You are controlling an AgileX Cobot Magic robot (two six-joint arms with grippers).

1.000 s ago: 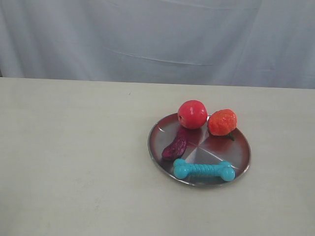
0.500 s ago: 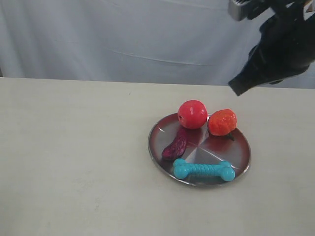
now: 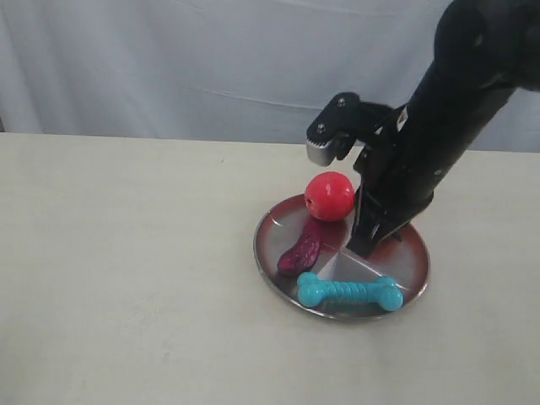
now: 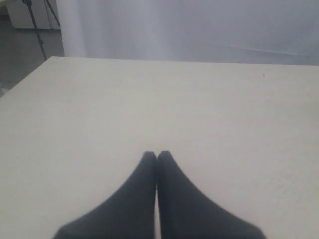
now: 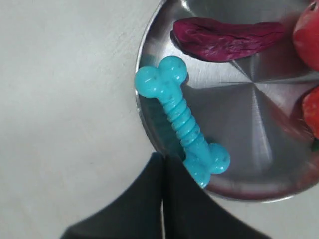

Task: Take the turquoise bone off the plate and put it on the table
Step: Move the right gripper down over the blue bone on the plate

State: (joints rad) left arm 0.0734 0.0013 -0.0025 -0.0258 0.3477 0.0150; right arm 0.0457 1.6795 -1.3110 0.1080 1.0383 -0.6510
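**While poised above the plate [image 3: 415, 253], no hold yet on the turquoise bone [image 3: 349, 292]**

Though well above the plate in the exterior view, grips nothing: see the right gripper [image 3: 356, 250], with its tips aimed at metal just above the bone in the frame. Shows, in the right wrist view, jaws pressed together on nothing.

Find the bone lying flat in the lower part of the plate, near the lower rim, running left to right. In the right wrist view, look for one knobbed end just beside the closed fingertips [image 5: 154, 172]. Note the dark purple piece [image 3: 300, 251] to the bone's upper left and the red apple [image 3: 329, 196] at the plate's upper rim, both apart from the bone.

Place the left gripper [image 4: 157, 155] elsewhere: clenched tight too, holding nothing, over the table [image 4: 224, 114] in its own wrist view, and absent from the exterior frame.

Judge the step as the approach, ahead of any grasp, with nothing of the task done.

For the next move, most likely:
- Spread the jaws and settle them across the ribbed shaft, crosswise to its length.
- Go low enough to catch it without scraping the metal.
- Close, lift clear of the rim, and set down on the table beside the plate.

Beware a shallow pinch letting the ribbed shaft slip or roll out, and mind the purple piece close by.
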